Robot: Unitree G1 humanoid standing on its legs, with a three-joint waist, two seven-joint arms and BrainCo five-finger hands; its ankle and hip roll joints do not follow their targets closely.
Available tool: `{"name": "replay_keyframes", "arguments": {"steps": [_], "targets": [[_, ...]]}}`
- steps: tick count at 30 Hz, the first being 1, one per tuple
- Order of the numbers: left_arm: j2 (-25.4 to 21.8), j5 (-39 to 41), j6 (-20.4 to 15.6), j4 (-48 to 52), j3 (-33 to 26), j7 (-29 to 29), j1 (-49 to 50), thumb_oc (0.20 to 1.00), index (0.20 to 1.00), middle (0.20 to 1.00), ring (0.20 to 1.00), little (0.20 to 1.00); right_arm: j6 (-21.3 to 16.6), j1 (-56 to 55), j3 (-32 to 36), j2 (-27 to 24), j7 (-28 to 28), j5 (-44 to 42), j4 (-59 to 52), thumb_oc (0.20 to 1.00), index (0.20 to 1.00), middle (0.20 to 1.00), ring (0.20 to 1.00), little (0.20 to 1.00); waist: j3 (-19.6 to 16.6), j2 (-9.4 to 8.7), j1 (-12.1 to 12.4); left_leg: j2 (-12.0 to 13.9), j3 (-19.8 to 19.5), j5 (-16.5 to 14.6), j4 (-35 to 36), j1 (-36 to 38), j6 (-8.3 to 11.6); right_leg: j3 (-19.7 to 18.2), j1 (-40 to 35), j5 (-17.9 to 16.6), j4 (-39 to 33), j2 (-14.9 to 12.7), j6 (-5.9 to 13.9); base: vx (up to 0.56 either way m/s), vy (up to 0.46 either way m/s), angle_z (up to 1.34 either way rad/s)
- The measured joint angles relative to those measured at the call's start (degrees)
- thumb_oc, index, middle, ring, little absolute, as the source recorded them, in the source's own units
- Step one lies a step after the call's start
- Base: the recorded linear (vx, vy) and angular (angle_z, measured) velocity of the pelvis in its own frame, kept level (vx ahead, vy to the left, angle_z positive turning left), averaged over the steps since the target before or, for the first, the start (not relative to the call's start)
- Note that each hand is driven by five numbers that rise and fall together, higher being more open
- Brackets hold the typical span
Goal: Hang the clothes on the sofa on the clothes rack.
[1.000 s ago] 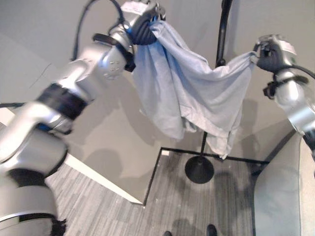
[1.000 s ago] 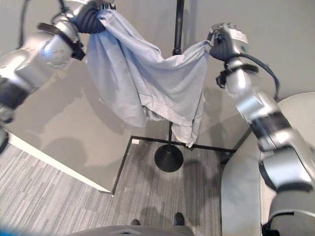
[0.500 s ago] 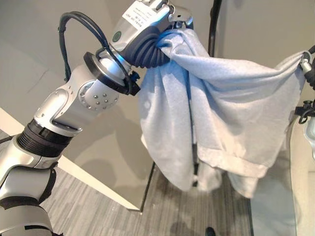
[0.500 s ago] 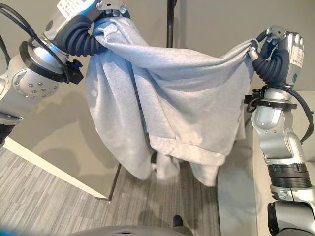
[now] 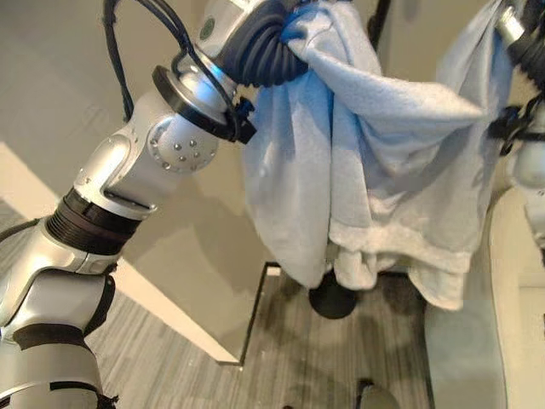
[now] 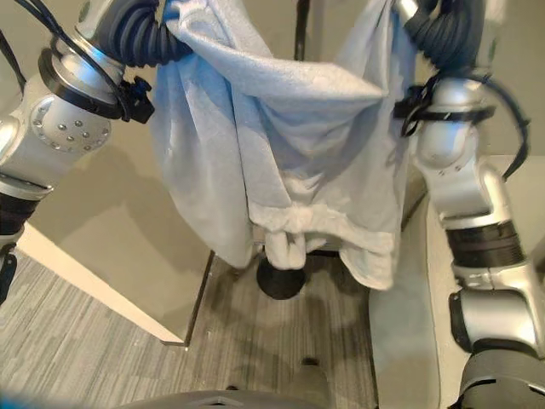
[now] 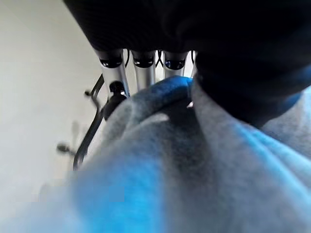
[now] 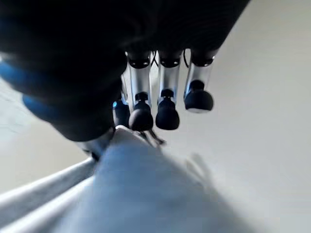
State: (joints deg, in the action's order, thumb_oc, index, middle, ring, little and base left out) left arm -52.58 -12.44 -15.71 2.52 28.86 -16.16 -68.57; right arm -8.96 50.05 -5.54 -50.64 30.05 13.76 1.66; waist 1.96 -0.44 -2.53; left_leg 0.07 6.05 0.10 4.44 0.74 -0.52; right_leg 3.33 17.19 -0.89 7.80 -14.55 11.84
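Observation:
A light grey sweatshirt [image 5: 375, 162] hangs stretched between my two raised hands, its hem sagging in folds. My left hand [image 5: 260, 47] is shut on one upper corner; in the left wrist view its fingers [image 7: 116, 73] curl over the cloth [image 7: 194, 170]. At the other corner my right hand [image 6: 438, 34] is shut too, with its dark fingertips [image 8: 165, 114] pinching the fabric [image 8: 146, 194]. The black pole [image 6: 300, 25] of the clothes rack stands just behind the garment, and its round base [image 5: 336, 300] shows below the hem. The rack's hooks [image 7: 92, 126] are close to my left hand.
The pale sofa [image 5: 511, 298] is at the right, beside my right arm. Grey wall panels [image 5: 102, 51] stand behind and to the left of the rack. A black line [image 5: 254, 315] borders the grey carpet around the base.
Both hands have risen and drawn closer together, so the sweatshirt now hangs in deeper folds right in front of the pole. The view has shifted and the rack's base shows again.

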Motion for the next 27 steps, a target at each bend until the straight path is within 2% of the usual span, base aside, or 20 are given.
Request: {"name": "replay_keyframes", "arguments": {"steps": [1, 2, 3, 4, 5, 6, 8, 10, 12, 14, 15, 16, 17, 18, 19, 20, 21, 23, 25, 27], "targets": [[-0.1, 0.0, 0.0, -1.4, -0.1, -1.1, -2.2, 0.2, 0.2, 0.2, 0.2, 0.2, -0.1, 2.0, -0.3, -2.6, 0.0, -0.4, 0.6, 0.2, 0.2, 0.2, 0.2, 0.2, 0.0, -0.6, -0.6, 0.8, -2.2, -0.4, -0.6, -1.2, 0.66, -0.3, -2.0, -1.4, -10.4, 0.3, 0.95, 0.4, -0.336, 0.59], [-0.1, 0.0, 0.1, -2.2, -0.1, -1.4, -2.7, 0.2, 0.2, 0.2, 0.2, 0.2, 0.0, 2.7, -0.3, -3.2, 0.0, -0.4, 1.2, 0.2, 0.2, 0.2, 0.2, 0.2, 0.0, -0.91, -0.9, 1.2, -3.4, -0.5, -0.6, -1.2, 1.2, -0.6, -2.9, -2.7, -11.6, 0.5, 0.81, 0.47, -0.456, 1.18], [-0.9, 0.0, 1.0, -2.0, -0.1, -1.5, -1.9, 0.2, 0.2, 0.2, 0.2, 0.2, 0.1, 2.7, -0.3, -3.4, -0.4, -2.1, 1.2, 0.2, 0.2, 0.2, 0.2, 0.2, -1.2, -2.76, -2.1, 1.9, -5.9, -1.0, 0.0, 0.5, 3.01, -0.5, -7.0, -5.1, -10.4, 1.2, -0.13, 0.36, -0.363, 0.89], [-0.9, 0.0, 1.0, -1.3, -0.7, -1.6, -1.0, 0.2, 0.2, 0.2, 0.2, 0.2, 0.0, 2.7, -0.3, -3.4, -0.6, -2.7, 1.0, 0.2, 0.2, 0.2, 0.2, 0.2, -2.0, -3.74, -1.8, 2.5, -6.3, -1.4, 0.7, 1.7, 4.44, -1.0, -8.7, -8.1, -10.9, 2.1, -2.06, 0.35, -0.358, 0.82], [-0.7, 0.1, 0.9, 0.2, -1.8, -1.8, 0.9, 0.2, 0.2, 0.2, 0.2, 0.2, -0.2, 2.8, -0.3, -3.5, -0.6, -2.7, 0.9, 0.2, 0.2, 0.2, 0.2, 0.2, -2.4, -2.07, -1.7, 4.8, -7.1, -1.9, 1.0, 2.2, 5.15, 0.3, -9.9, -7.5, -11.1, 4.4, -3.25, 0.21, -0.242, 0.25], [-0.8, 0.1, 0.8, 0.4, -1.8, -1.7, 1.0, 0.2, 0.2, 0.2, 0.2, 0.2, -0.3, 2.8, -0.4, -3.5, -0.6, -2.8, 0.9, 0.2, 0.2, 0.2, 0.2, 0.2, -2.5, -1.67, -1.7, 5.6, -7.1, -1.8, 1.1, 2.3, 5.13, 0.8, -10.3, -7.2, -11.3, 5.0, -3.53, 0.14, -0.163, 0.27], [-1.1, 0.6, 0.8, 1.4, -2.9, -1.6, 0.9, 0.2, 0.2, 0.2, 0.2, 0.2, -0.7, 2.9, -1.8, -5.0, -1.5, -4.9, 0.4, 0.2, 0.2, 0.2, 0.2, 0.2, -4.0, 0.96, -1.8, 10.9, -6.8, -0.9, 0.8, 2.5, 5.87, 3.1, -12.0, -7.4, -13.4, 10.7, -6.85, 0.18, -0.213, 0.08], [-1.1, 1.0, 0.9, 0.9, -2.9, -1.4, 1.0, 0.2, 0.2, 0.2, 0.2, 0.2, -1.1, 2.7, -1.8, -5.0, -1.8, -5.5, 0.5, 0.2, 0.2, 0.2, 0.2, 0.2, -4.2, 1.76, -2.0, 12.3, -6.7, -0.2, -0.4, 2.4, 6.31, 3.3, -12.4, -6.3, -13.4, 12.6, -8.1, 0.18, -0.248, -0.13], [-1.1, 1.0, 1.0, 0.7, -2.9, -1.4, 1.2, 0.2, 0.2, 0.2, 0.2, 0.2, -1.3, 2.6, -1.9, -4.8, -1.9, -5.9, 0.5, 0.2, 0.2, 0.2, 0.2, 0.2, -4.2, 1.64, -1.9, 12.6, -6.9, 0.0, -2.5, 2.1, 6.75, 2.8, -12.9, -6.0, -13.4, 13.2, -8.55, 0.04, -0.203, -0.11], [-0.6, 1.0, 1.4, -0.1, -2.9, -1.3, 1.2, 0.2, 0.2, 0.2, 0.2, 0.2, -1.9, 2.8, -1.7, -4.8, -1.9, -6.9, 0.2, 0.2, 0.2, 0.2, 0.2, 0.2, -3.6, -0.71, -1.9, 11.9, -10.0, 0.1, -16.2, -3.9, 7.6, 3.1, -14.5, -5.0, -13.4, 12.7, -10.17, -0.01, -0.162, 0.06], [-0.6, 1.0, 1.5, -0.8, -2.9, -1.3, 1.3, 0.2, 0.2, 0.2, 0.2, 0.2, -2.1, 2.5, -1.6, -4.7, -1.7, -7.1, -0.1, 0.2, 0.2, 0.2, 0.2, 0.2, -3.3, -1.45, -1.1, 11.9, -11.2, 2.2, -20.4, -6.5, 9.33, 3.6, -15.3, -4.0, -13.0, 13.4, -11.45, 0.08, -0.121, 0.27], [0.0, 1.0, 1.5, -1.2, -2.9, -1.3, 1.4, 0.2, 0.2, 0.2, 0.2, 0.2, -2.6, 1.3, -1.6, -4.7, -1.5, -7.1, -0.1, 0.2, 0.2, 0.2, 0.2, 0.2, -2.9, -2.76, -1.8, 11.7, -11.9, 4.4, -23.9, -8.5, 11.87, 4.5, -15.5, -2.5, -11.5, 12.7, -12.08, 0.12, 0.019, 0.58], [0.0, 1.0, 1.8, -1.6, -2.9, -1.3, 1.3, 0.2, 0.2, 0.2, 0.2, 0.2, -2.5, 1.0, -1.6, -4.7, -1.8, -7.2, -0.2, 0.2, 0.2, 0.2, 0.2, 0.2, -2.0, -4.39, -2.5, 12.0, -10.9, 3.0, -27.6, -10.6, 11.32, 6.1, -17.4, -2.2, -12.7, 12.5, -12.78, 0.11, 0.044, 0.64], [-0.4, 1.0, 2.0, -1.1, -3.0, -1.3, 1.7, 0.2, 0.2, 0.2, 0.2, 0.2, -2.5, 1.0, -1.6, -4.6, -1.9, -7.6, -0.3, 0.2, 0.2, 0.2, 0.2, 0.2, -2.1, -4.67, -2.3, 11.1, -9.2, 0.6, -24.5, -10.7, 11.56, 6.2, -18.0, -2.1, -13.4, 12.6, -12.61, 0.06, 0.089, 0.37], [-0.8, 1.0, 2.0, -0.1, -3.5, -1.4, 2.1, 0.2, 0.2, 0.2, 0.2, 0.2, -2.7, 1.2, -1.5, -4.8, -1.8, -7.6, -0.8, 0.2, 0.2, 0.2, 0.2, 0.2, -2.2, -4.91, -1.7, 9.7, -8.3, -0.6, -17.6, -10.3, 11.23, 6.1, -17.5, -1.7, -13.4, 12.6, -11.98, 0.04, 0.094, 0.05], [-1.7, 1.0, 1.9, 0.6, -3.6, -1.4, 2.4, 0.2, 0.2, 0.2, 0.2, 0.2, -3.0, 1.4, -1.4, -4.8, -1.7, -7.5, -0.7, 0.2, 0.2, 0.2, 0.2, 0.2, -2.1, -4.49, -0.6, 8.0, -7.4, -0.3, -12.1, -10.7, 10.83, 5.9, -17.1, -2.2, -13.3, 13.0, -12.59, 0.07, 0.132, -0.19], [-3.1, 1.0, 1.6, 1.7, -3.7, -1.4, 3.0, 0.2, 0.2, 0.2, 0.2, 0.2, -3.0, 0.9, -1.8, -5.9, -1.8, -7.5, -0.3, 0.2, 0.2, 0.2, 0.2, 0.2, -2.0, -4.09, -0.3, 6.2, -6.3, 0.8, -7.7, -10.1, 9.26, 5.5, -16.9, -2.1, -13.3, 13.2, -12.42, 0.14, 0.143, -0.19], [-2.1, 1.0, 1.3, 1.2, -3.7, -1.5, 3.6, 0.2, 0.2, 0.2, 0.2, 0.2, -2.5, -1.2, -1.0, -5.7, -2.9, -7.6, 0.5, 0.2, 0.2, 0.2, 0.2, 0.2, -2.4, -2.36, -0.5, 4.5, -6.4, 2.7, -0.9, -7.9, 6.75, 5.2, -17.4, -1.8, -13.3, 14.5, -11.96, 0.16, 0.142, -0.27], [-1.5, 1.0, 1.2, 1.4, -3.9, -1.3, 4.6, 0.2, 0.2, 0.2, 0.2, 0.2, -1.9, -2.3, -0.9, -3.6, -3.2, -7.8, -0.6, 0.2, 0.2, 0.2, 0.2, 0.2, -2.6, -0.43, -0.9, 3.8, -6.4, 3.7, 1.1, -5.2, 5.32, 4.3, -17.9, -1.6, -13.3, 15.3, -12.17, 0.11, 0.1, -0.36], [-1.1, 1.0, 1.2, 1.2, -3.9, -1.0, 4.8, 0.2, 0.2, 0.2, 0.2, 0.2, -1.9, -2.7, -0.6, -4.2, -3.4, -8.1, -1.2, 0.2, 0.2, 0.2, 0.2, 0.2, -2.8, 2.62, -2.6, 3.9, -6.2, 4.3, 1.3, -3.3, 4.45, 4.2, -18.4, -1.4, -13.3, 15.8, -11.89, 0.05, 0.056, -0.11]]}}
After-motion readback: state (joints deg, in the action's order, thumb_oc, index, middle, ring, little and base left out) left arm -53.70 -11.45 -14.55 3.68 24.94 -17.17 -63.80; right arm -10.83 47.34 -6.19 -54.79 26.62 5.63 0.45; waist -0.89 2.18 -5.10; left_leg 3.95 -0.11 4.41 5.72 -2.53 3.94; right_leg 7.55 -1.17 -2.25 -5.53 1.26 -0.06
